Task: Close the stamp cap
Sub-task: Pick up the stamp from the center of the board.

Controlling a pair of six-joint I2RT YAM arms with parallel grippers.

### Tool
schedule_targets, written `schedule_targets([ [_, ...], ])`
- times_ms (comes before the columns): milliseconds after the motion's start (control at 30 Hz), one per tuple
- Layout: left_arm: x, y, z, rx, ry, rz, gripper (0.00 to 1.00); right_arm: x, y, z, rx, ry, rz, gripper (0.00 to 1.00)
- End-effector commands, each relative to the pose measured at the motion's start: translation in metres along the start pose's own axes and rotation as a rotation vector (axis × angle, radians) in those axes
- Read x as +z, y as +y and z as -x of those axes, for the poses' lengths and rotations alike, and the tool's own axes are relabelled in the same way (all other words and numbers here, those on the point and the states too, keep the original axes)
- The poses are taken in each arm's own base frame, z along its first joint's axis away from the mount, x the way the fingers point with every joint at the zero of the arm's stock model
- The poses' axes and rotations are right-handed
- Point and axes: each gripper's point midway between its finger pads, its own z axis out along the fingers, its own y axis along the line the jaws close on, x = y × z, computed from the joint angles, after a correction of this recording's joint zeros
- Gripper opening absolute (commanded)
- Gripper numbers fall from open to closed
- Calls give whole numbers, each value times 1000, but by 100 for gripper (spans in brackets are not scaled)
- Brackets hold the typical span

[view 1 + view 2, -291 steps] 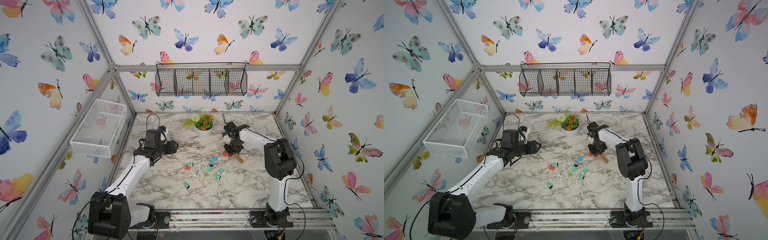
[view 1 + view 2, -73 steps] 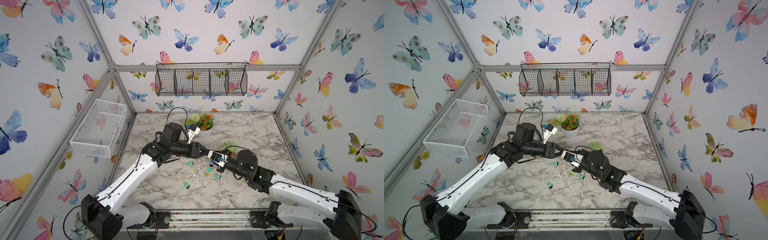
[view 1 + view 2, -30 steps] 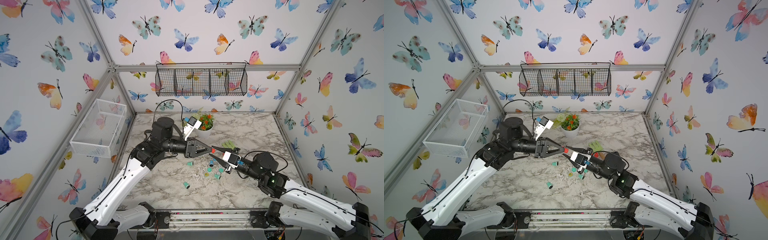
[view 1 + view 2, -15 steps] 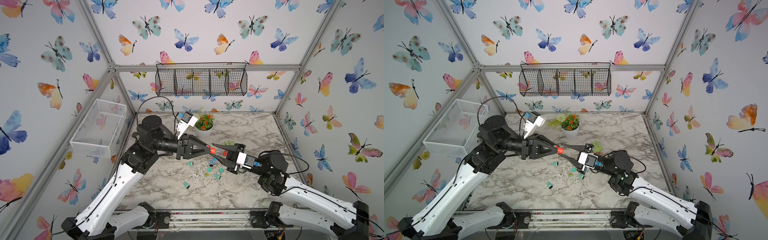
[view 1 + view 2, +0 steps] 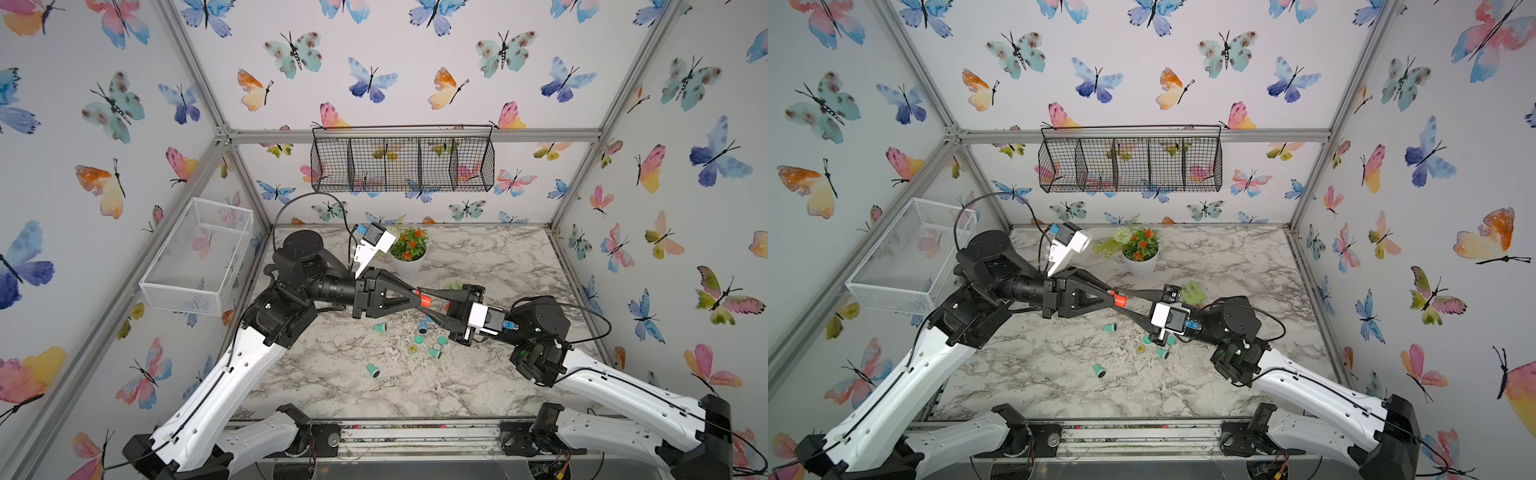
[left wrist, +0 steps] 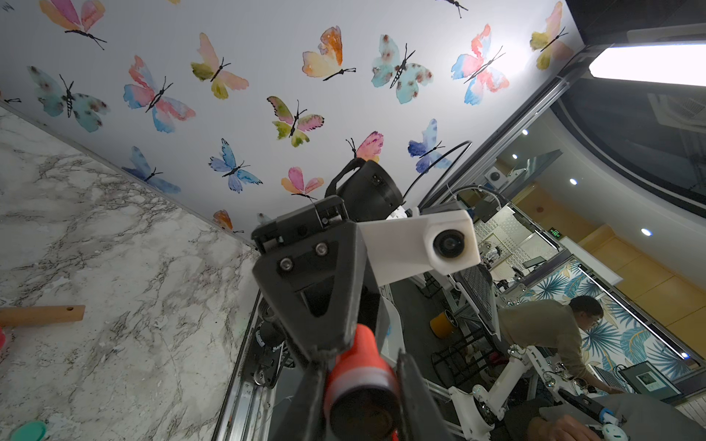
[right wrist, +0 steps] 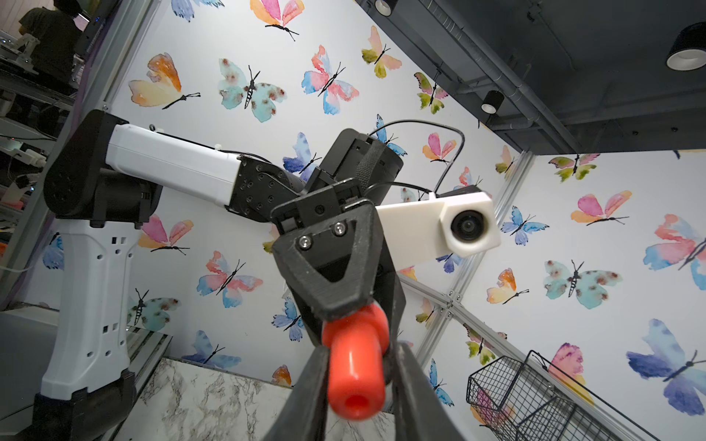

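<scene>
An orange-red stamp [image 5: 424,300] [image 5: 1119,300] hangs in mid-air above the marble table, between both grippers, which meet tip to tip. My left gripper [image 5: 417,300] [image 6: 359,357] is shut on it; the stamp's [image 6: 359,378] wide end, with a white band and a dark face, lies between its fingers. My right gripper [image 5: 428,305] [image 7: 359,349] is part open around the slim handle [image 7: 355,378], turned crosswise to the left one. I cannot tell the cap apart from the stamp's body.
Several small teal stamp pieces [image 5: 434,353] lie scattered on the marble table [image 5: 332,386] below the grippers. A potted plant [image 5: 409,257] stands behind them. A white wire basket [image 5: 199,253] hangs on the left wall, a black one [image 5: 401,160] at the back.
The left arm has risen toward the middle with the stamp. The right gripper followed and its fingers are now part open around the stamp's free end.
</scene>
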Motion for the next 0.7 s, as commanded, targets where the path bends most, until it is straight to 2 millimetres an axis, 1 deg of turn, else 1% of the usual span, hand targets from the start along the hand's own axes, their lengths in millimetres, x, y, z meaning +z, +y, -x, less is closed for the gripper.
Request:
schedule_targets([
  [0,0,-11,1,31,10,-34,17,2,-4,20,-22,-53,-2,31],
  [100,0,-12,1,34,10,-35,17,1,-5,22,-23,-56,-9,30],
  [267,0,-10,2,31,8,-31,17,-1,-6,23,-24,-57,-15,24],
  [333,0,-9,2,29,9,-31,17,-1,-6,24,-24,-57,-15,25],
  [433,0,-9,1,30,10,-32,17,-1,-6,23,-22,-56,-14,33],
  [467,0,-10,1,29,11,-33,17,-1,-5,23,-20,-55,-12,35],
  [567,0,-9,1,28,10,-31,17,-1,-4,25,-21,-62,-3,35],
  [667,0,-9,1,28,8,-30,17,0,-4,26,-21,-63,1,31],
])
